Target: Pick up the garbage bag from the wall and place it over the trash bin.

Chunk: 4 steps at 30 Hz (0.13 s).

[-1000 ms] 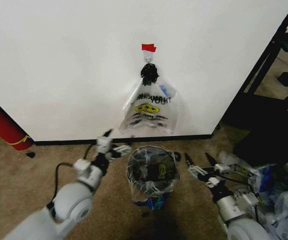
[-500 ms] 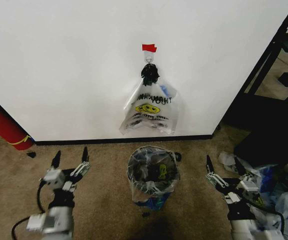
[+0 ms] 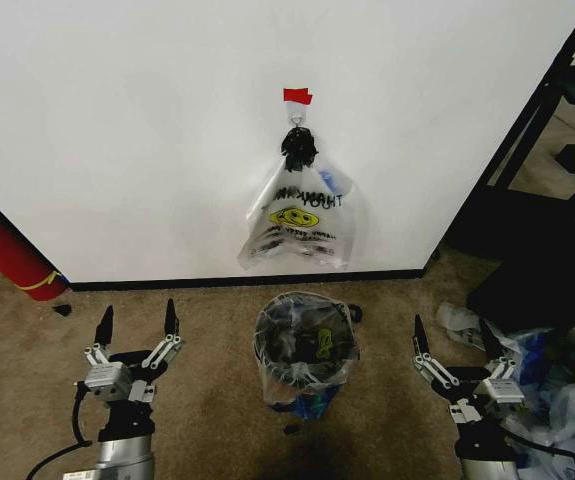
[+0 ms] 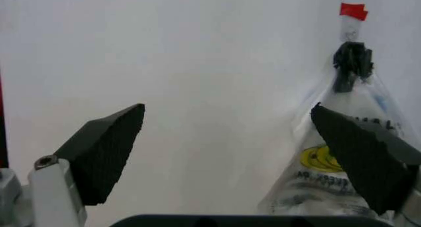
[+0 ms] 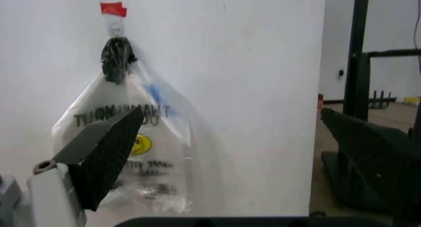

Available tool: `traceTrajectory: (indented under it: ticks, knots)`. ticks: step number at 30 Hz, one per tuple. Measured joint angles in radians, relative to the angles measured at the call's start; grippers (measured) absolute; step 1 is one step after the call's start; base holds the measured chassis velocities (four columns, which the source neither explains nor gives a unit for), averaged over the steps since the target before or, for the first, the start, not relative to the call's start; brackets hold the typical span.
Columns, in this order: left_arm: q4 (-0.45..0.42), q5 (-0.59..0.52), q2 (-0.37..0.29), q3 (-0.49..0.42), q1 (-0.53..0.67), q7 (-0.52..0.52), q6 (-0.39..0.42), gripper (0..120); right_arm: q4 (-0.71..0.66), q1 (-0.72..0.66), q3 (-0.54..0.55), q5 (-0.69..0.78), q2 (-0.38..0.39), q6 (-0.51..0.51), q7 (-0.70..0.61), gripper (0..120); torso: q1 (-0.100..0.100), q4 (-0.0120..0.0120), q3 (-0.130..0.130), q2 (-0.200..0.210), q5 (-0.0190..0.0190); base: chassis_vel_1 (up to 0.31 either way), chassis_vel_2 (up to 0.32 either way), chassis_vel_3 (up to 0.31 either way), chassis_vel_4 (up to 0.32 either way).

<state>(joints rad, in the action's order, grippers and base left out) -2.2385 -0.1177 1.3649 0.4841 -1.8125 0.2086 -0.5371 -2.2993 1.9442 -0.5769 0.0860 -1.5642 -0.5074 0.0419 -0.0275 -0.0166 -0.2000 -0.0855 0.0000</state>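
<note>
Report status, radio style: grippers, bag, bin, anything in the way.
Left gripper and right gripper open, empty, raised, facing the wall. Garbage bag already lines the bin. Smiley bag hangs from the wall hook. No obstruction.

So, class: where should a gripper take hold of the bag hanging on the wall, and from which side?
Probably the bunched black neck just below the hook: the smiley bag is gathered tight there, while its body below is loose film. Come straight at the wall from the front. Both the left gripper and right gripper are open, raised in front of the wall.
</note>
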Motion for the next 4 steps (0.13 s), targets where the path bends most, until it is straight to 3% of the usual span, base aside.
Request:
traceTrajectory:
  ticks: [4]
  knots:
    - [0.005,0.016,-0.008,-0.023,-0.002,0.011,-0.005,100,-0.002,0.019,0.008,-0.018,-0.018,-0.033,-0.001,100,0.0,0.0,0.0,0.0,0.0,0.0,0.0,0.0,0.0]
